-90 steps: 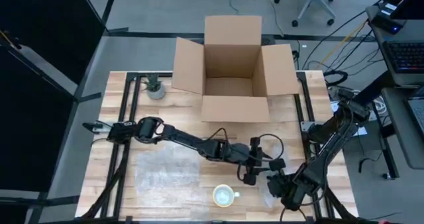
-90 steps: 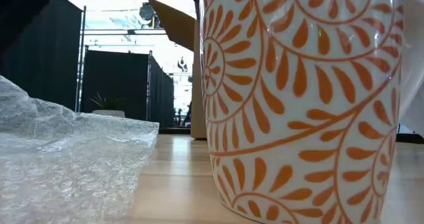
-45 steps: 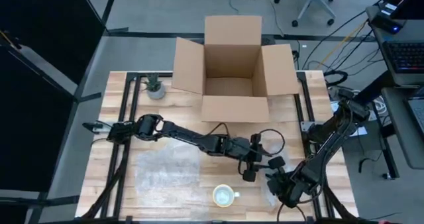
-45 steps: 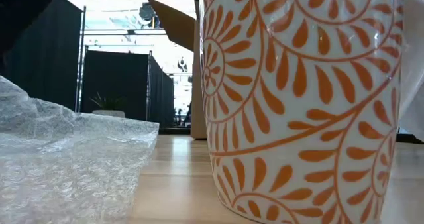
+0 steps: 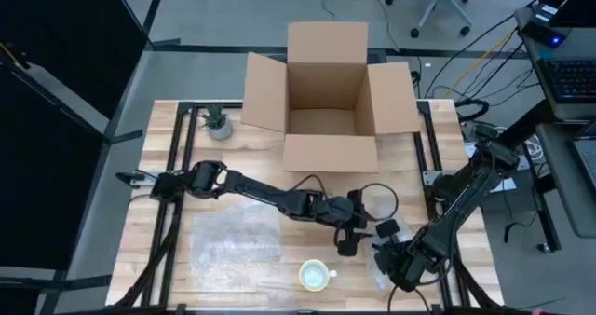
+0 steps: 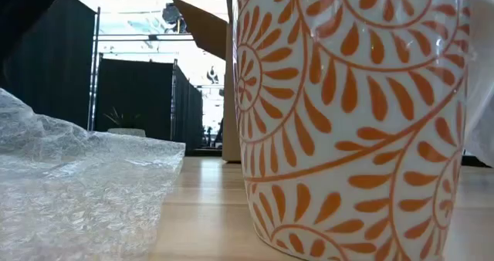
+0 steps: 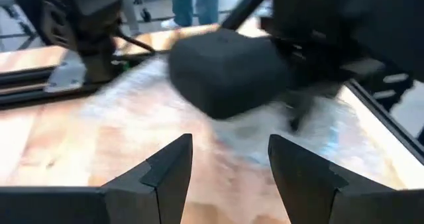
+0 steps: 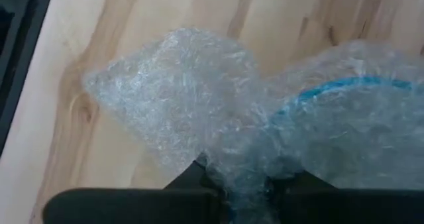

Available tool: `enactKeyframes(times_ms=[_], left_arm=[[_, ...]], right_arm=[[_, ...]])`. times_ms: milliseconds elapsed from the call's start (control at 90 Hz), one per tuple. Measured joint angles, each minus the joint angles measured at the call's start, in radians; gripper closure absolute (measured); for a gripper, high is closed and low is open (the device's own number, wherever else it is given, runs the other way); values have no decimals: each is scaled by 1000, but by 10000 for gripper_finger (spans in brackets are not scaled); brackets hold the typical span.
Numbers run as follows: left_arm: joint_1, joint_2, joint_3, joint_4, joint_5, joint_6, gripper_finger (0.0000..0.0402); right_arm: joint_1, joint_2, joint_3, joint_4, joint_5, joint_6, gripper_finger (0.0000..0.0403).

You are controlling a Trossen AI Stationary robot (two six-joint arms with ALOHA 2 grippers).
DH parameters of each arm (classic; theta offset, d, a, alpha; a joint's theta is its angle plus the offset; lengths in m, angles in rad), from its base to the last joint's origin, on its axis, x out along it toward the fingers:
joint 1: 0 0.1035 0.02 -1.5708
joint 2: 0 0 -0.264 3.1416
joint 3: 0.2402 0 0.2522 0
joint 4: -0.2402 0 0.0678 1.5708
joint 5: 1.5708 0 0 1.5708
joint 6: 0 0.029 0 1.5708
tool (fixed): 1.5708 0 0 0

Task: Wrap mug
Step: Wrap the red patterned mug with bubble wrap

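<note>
A white mug (image 5: 315,276) with orange swirls stands upright near the table's front edge and fills the low view as mug (image 6: 351,122). A flat bubble wrap sheet (image 5: 233,240) lies to its left, also seen as the sheet (image 6: 77,184). My left gripper (image 5: 347,243) hovers open just right of and beyond the mug, and in its own wrist view the gripper (image 7: 228,141) has nothing between its fingers. My right gripper (image 5: 384,259) is shut on a second, crumpled piece of bubble wrap (image 8: 265,118) with something blue-rimmed (image 8: 344,88) inside. My right gripper pinches a bunched fold of the crumpled bubble wrap (image 8: 242,177) between its two fingers, coming from above. The rest of the wrap spreads out past the fingers and lies on the wooden table top, slack.
An open cardboard box (image 5: 326,91) stands at the table's far middle. A small potted plant (image 5: 217,122) sits far left. Black frame rails (image 5: 172,194) run along both sides of the table. The two grippers are close together at the near right.
My left gripper has drawn back a little toward the table's left, staying open. The mug and the flat sheet have kept still.
</note>
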Motion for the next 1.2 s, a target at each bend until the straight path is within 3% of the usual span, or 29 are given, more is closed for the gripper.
enactKeyframes(times_ms=[133, 378, 733, 933, 1200], left_arm=[[1, 11, -2, -2, -2, -10, 215], [-36, 73, 0, 151, 3, 10, 215], [-18, 86, 2, 115, -40, 37, 215], [-10, 87, 2, 105, -59, 40, 215], [-10, 88, 2, 104, -59, 43, 215]], right_arm=[[0, 0, 0, 0, 1, 0, 379], [0, -1, 0, 1, -3, -18, 379], [-45, 3, -1, 15, 7, 39, 374], [-67, -1, 1, 8, 12, 122, 337], [-72, -7, 2, 5, 3, 196, 256]])
